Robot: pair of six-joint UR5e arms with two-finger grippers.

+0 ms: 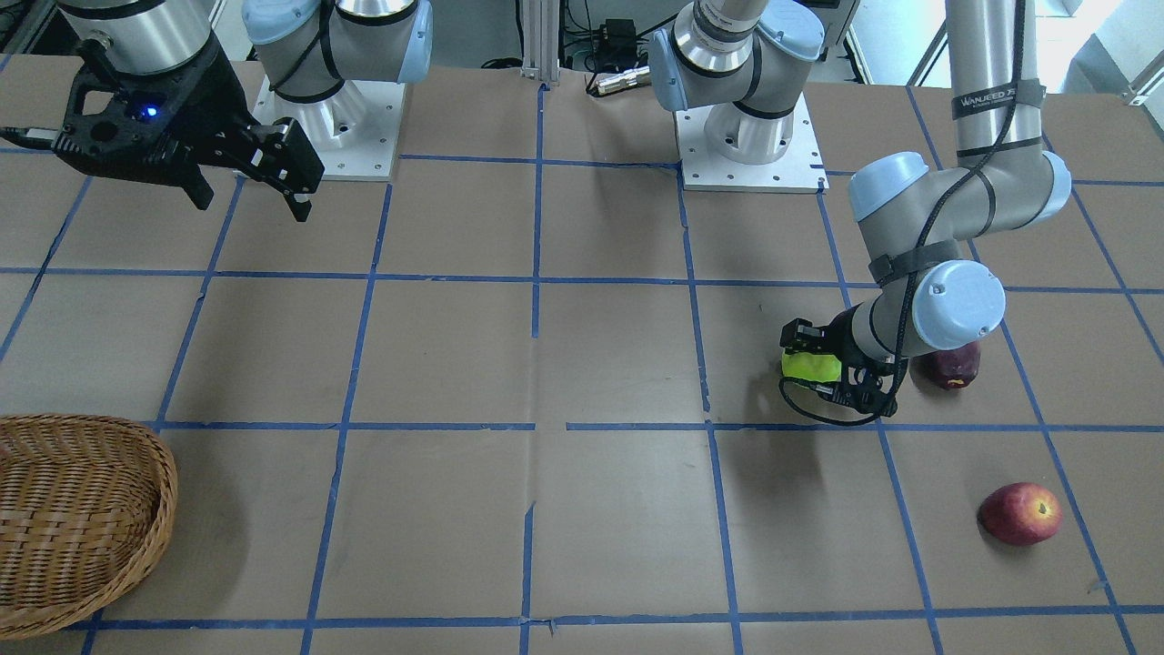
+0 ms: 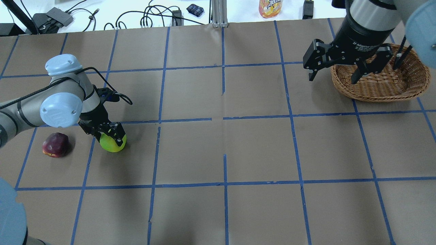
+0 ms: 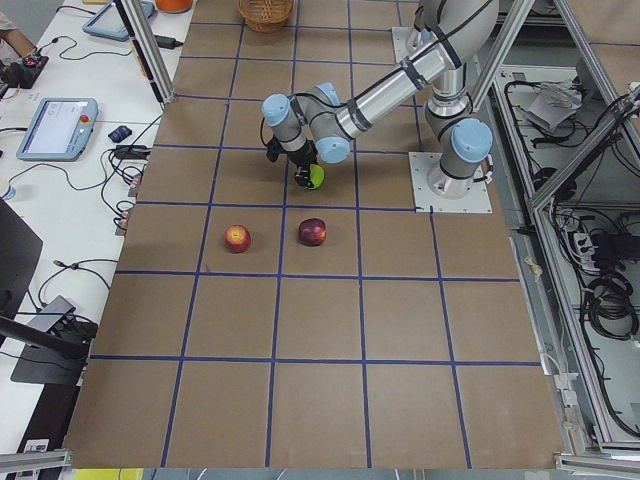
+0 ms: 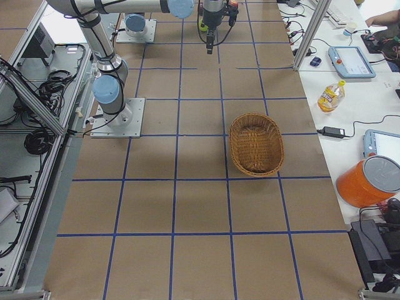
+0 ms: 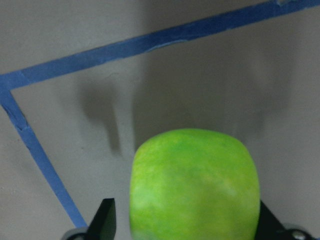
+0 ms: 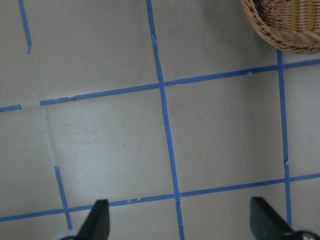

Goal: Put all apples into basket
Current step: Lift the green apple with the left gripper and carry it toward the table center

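Note:
My left gripper (image 1: 816,368) (image 2: 113,137) is closing around the bright yellow-green apple (image 1: 809,366) (image 2: 111,145) (image 5: 195,185), low over the table. The dark maroon apple (image 1: 953,366) (image 2: 55,144) lies just beside the left arm's wrist. The red apple with yellowish blush (image 1: 1020,513) (image 3: 237,238) lies apart, nearer the operators' edge. The wicker basket (image 1: 164,491) (image 2: 374,97) (image 4: 232,147) stands at the table's other end and looks empty. My right gripper (image 1: 253,202) (image 2: 332,80) is open and empty, raised high beside the basket.
The two arm bases (image 1: 336,118) (image 1: 750,136) stand at the robot's edge. A drink bottle (image 2: 270,6) and cables lie on the white bench beyond the table. Blue tape lines (image 6: 165,130) grid the brown table between the apples and the basket.

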